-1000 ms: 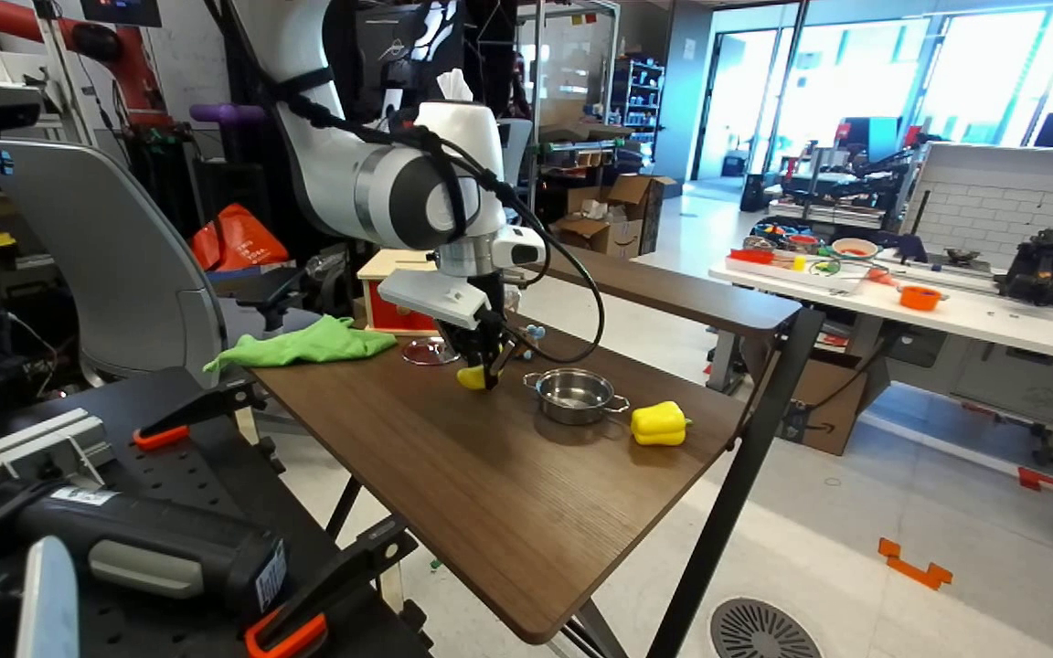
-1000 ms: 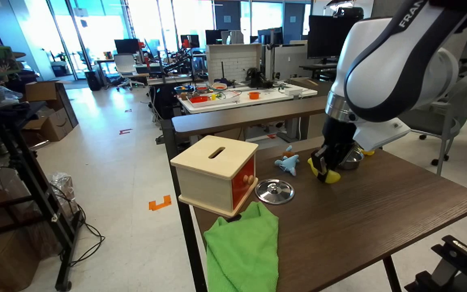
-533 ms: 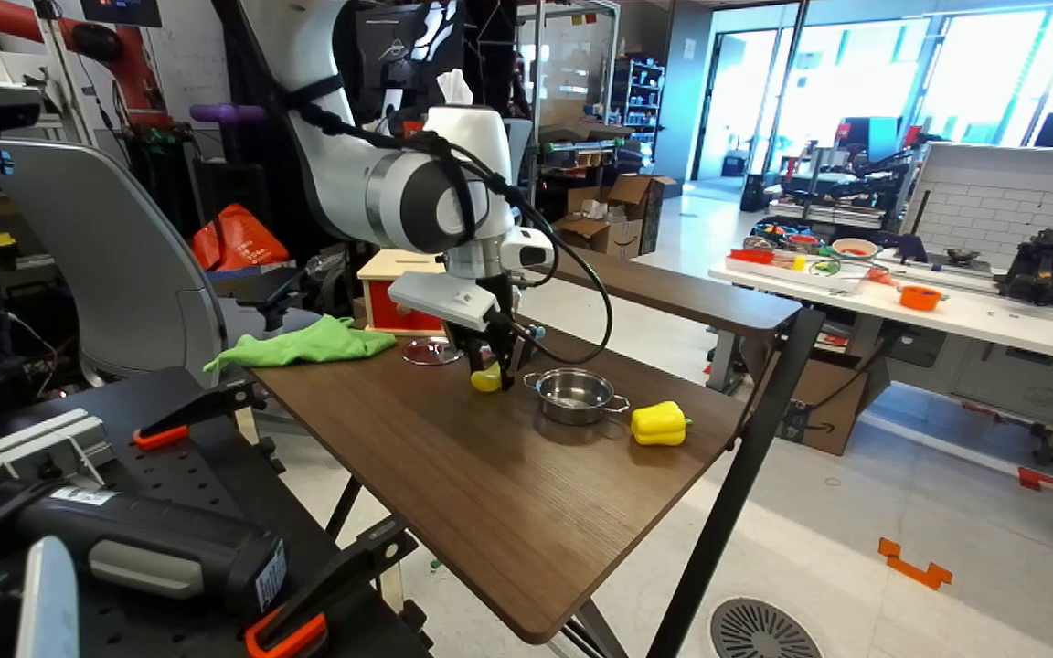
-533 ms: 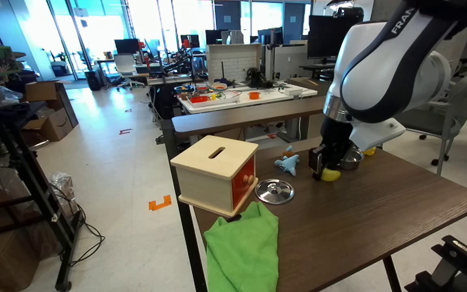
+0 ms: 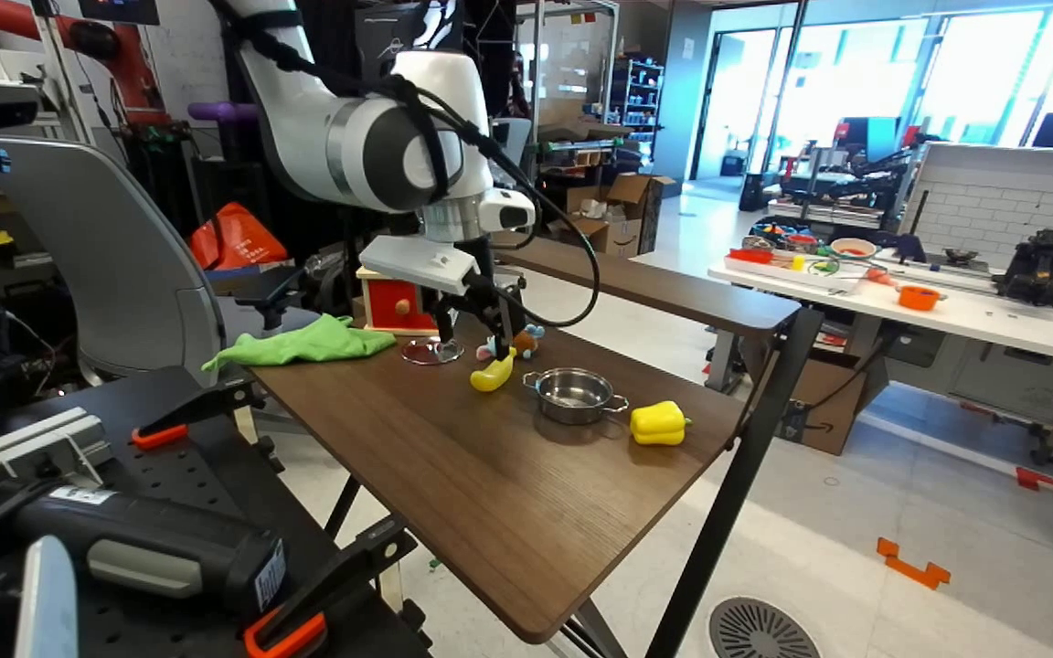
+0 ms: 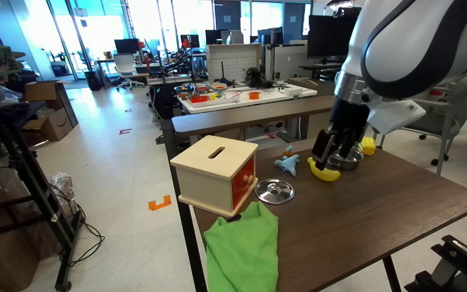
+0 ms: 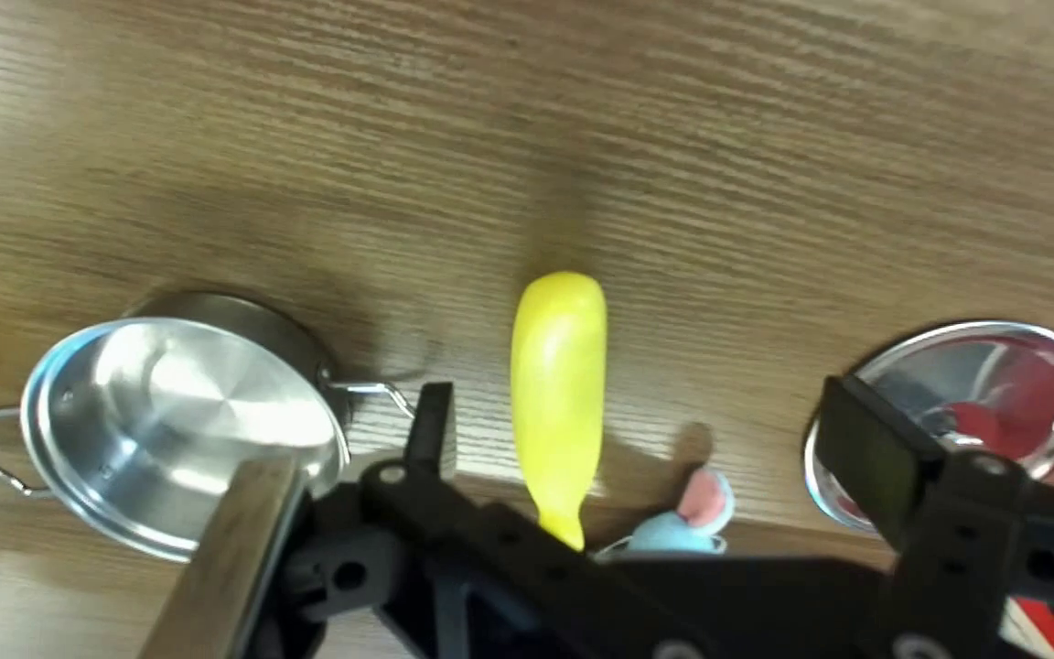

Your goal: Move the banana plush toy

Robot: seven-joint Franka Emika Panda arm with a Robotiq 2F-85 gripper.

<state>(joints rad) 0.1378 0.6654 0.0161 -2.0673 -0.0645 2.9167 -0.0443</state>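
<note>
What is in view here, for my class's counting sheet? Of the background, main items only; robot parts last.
wood-grain table: 1, brown, in all views
raised shelf: 1, brown, along the table's edge
wooden slot box: 1, pale with red front, at table's end
metal lid: 1, silver, beside box
two-handled pot: 1, silver, on table
banana plush toy: 1, yellow, between pot and lid in wrist view
bell pepper: 1, yellow, beside pot
soft toy: at least 1, blue and brown, near lid
cloth: 1, green, at table's edge
office chairs: several, mostly grey, background
worktable: 1, white, background
cardboard boxes: several, brown, background
robot arm: 1, white and black, above table
gripper: 1, black, open above table
</note>
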